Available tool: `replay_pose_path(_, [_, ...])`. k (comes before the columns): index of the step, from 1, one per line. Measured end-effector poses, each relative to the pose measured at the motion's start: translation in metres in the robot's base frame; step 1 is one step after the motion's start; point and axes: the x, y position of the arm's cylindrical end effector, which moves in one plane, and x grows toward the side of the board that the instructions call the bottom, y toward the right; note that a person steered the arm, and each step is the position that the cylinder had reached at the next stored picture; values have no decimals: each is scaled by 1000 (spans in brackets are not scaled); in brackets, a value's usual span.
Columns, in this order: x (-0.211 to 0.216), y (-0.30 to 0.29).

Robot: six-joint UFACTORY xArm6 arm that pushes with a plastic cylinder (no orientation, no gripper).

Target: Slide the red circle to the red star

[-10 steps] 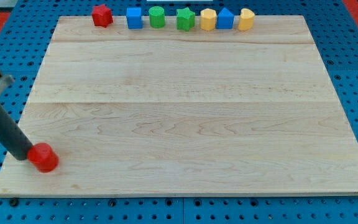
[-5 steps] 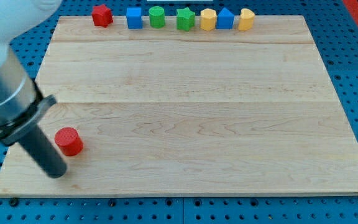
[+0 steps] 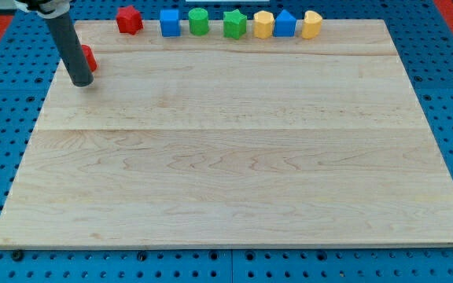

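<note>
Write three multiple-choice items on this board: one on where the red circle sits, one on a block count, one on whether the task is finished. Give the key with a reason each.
1. Where is the red circle?
A. Near the view's top left, partly hidden behind the rod
B. At the view's bottom right corner
C. In the middle of the board

2. How many blocks stand in the row along the view's top edge, from the red star to the yellow block at the row's right end?
A. Four
B. Seven
C. Ten

3. Does the red circle touch the red star?
A. Yes, they are pressed together
B. No, a gap of bare wood lies between them
C. The circle lies on top of the star

Key: 1 A, only its right part shows beside the rod, just above my tip. 2 B, seven blocks stand in the row. 3 B, the star stands up and to the right, apart.
</note>
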Motion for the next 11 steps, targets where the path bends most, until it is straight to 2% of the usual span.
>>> replay_pose_path(1, [-45, -4])
replay_pose_path(3, [-49, -47])
replay_pose_path(4, [-59, -9])
replay_pose_path(6, [-100, -16])
replay_pose_path(9, [-111, -15])
replay_pose_path(11, [-99, 1])
